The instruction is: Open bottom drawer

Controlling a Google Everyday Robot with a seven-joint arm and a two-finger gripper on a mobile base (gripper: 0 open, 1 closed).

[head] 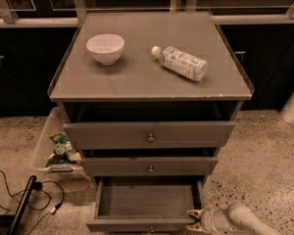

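We are looking down at the grey cabinet's tabletop (pixel 152 82), and the bottom drawer (pixel 147 202) is sitting lowest of the three, below the front edge. It is standing well out past that edge, with its bare floor showing. Its brass knob (pixel 151 228) is barely peeking in at the middle of the front. The gripper (pixel 195 220) is hanging low, forward of the front right corner and right against the drawer's right front end. The claw is apart, and we are not managing to tell whether it is clamped on the wood there.

We are judging the opening as nearly done, so the care is going into the finish. A pull from one end of the front is tending to skew a drawer on its runners, so we are wanting the motion straight out, square to the front edge, slow and short, stopping before the box leaves its guides.

The top drawer (pixel 149 133) and the middle drawer (pixel 149 166) are jutting out a little above. The arm is therefore wanting to stay low and to the right of them. The bowl (pixel 105 48) left of centre and the bottle (pixel 180 62) lying on its side right of centre are wanting no jolt through the frame.
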